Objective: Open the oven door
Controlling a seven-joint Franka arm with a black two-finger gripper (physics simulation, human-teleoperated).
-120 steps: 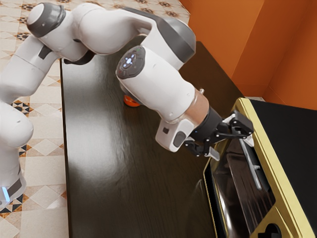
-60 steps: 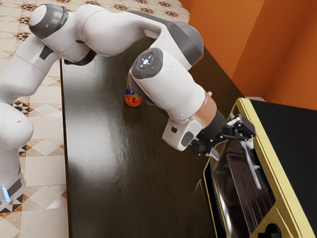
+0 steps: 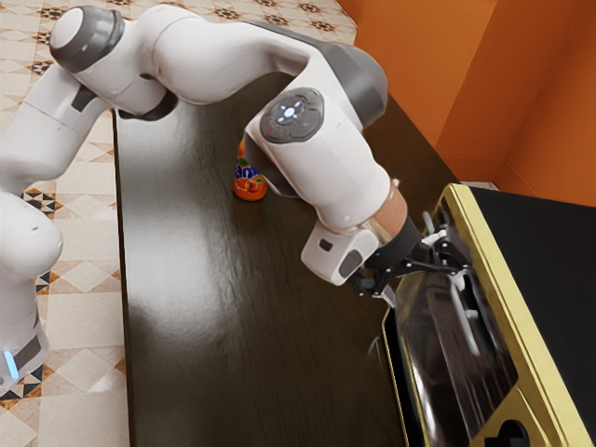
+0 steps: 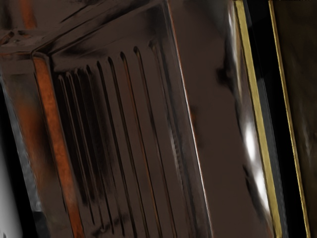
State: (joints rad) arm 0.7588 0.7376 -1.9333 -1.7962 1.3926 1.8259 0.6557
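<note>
Nearest, in the exterior view, is the lower part of the oven (image 3: 518,312), the landmark here, with a dark control knob (image 3: 512,434) set in its yellow front. Beside that knob, on the oven's front, lies the oven door (image 3: 433,349), dark glass with a slim metallic handle (image 3: 466,321) running along it near the upper yellow edge. The door is not lowered; it may be a little ajar, though from this angle I can't say for sure.

The claw (image 3: 427,282) is at the end of the oven's front away from the knob, over the door. It is released, its two fingers spread well apart, one overlapping the handle in the exterior view and the other by the door's opposite edge. In the wrist view the glass is close under the hand, with a row of thin parallel bars (image 4: 124,124) behind or mirrored in it.

The worktop (image 3: 242,354) stretches out in front of the oven, toward the exterior view's left, and the white robot arm (image 3: 340,177) reaches across it to the oven. Farther from the oven, an orange soda bottle (image 3: 249,184) stands on the worktop, partly hidden by the arm. Beyond are the patterned tile floor (image 3: 79,223) and, behind the oven, an orange wall (image 3: 549,112)
</note>
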